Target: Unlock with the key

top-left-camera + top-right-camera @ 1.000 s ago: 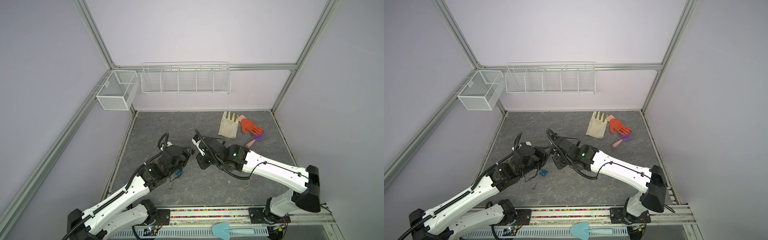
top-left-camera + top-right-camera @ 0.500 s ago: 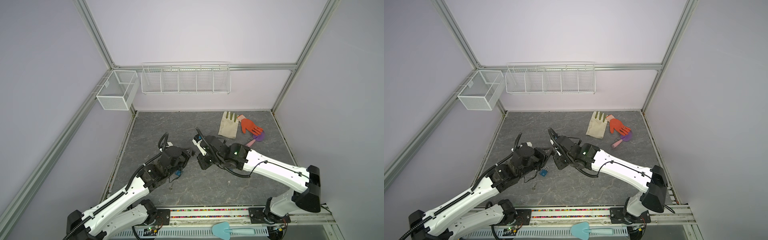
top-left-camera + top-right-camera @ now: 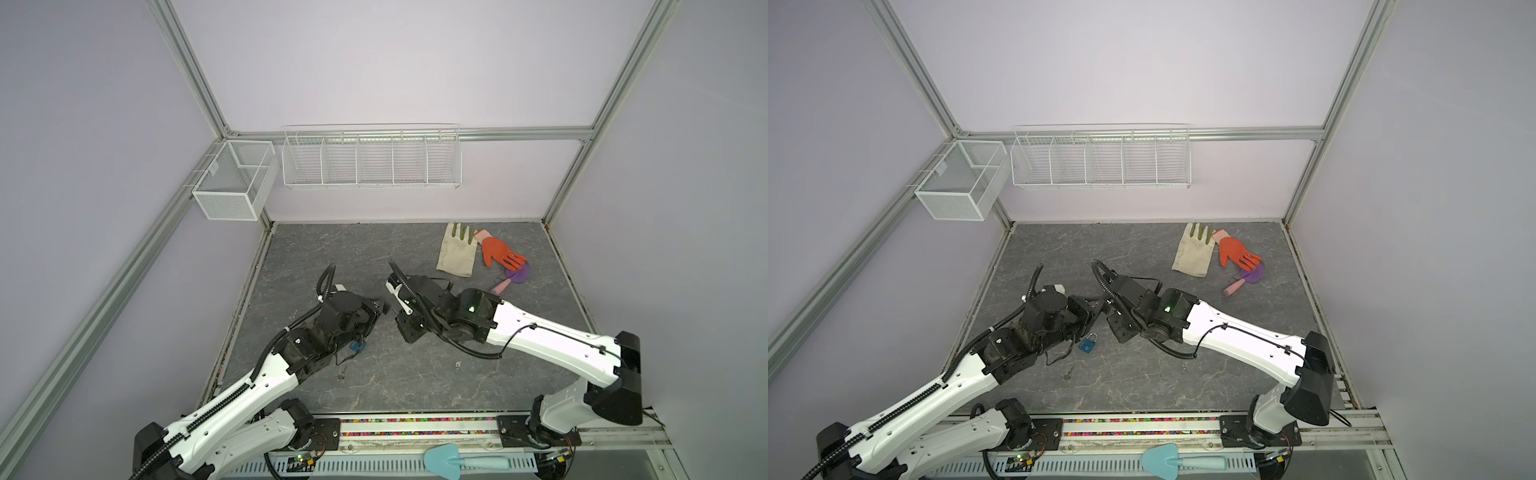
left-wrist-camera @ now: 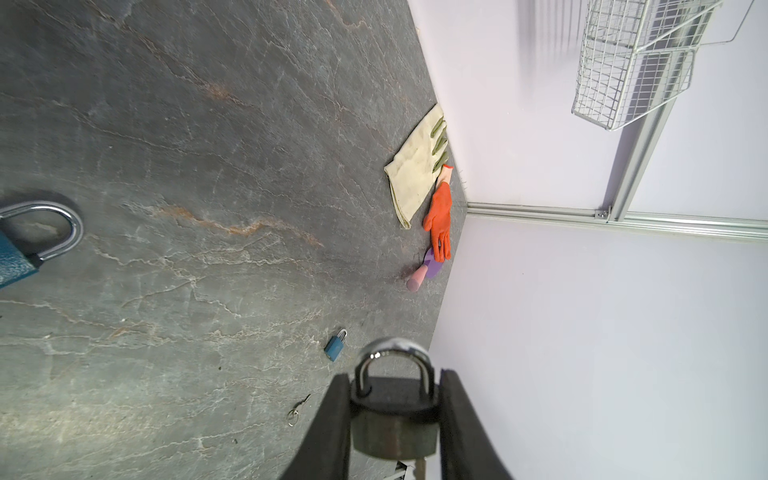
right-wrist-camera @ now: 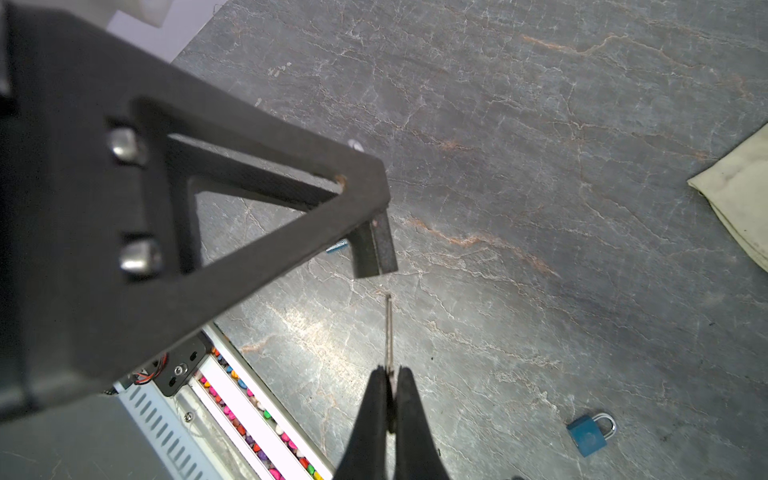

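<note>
Padlock [image 4: 395,419], dark grey, was clamped by its body between the fingers of the left tool [image 4: 395,376]. The right tool [image 5: 390,372] was pressed together on a thin key [image 5: 388,332]. Its tip stood just short of the left tool, above the middle of the worktop [image 3: 415,374]. A blue padlock [image 3: 1088,344] lay on the worktop near them.

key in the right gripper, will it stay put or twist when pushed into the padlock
The key looks like thin stiff metal, so it probably won't bend. The right gripper pinches only its end, so it may pivot or slip if it meets the padlock off-line.
</note>
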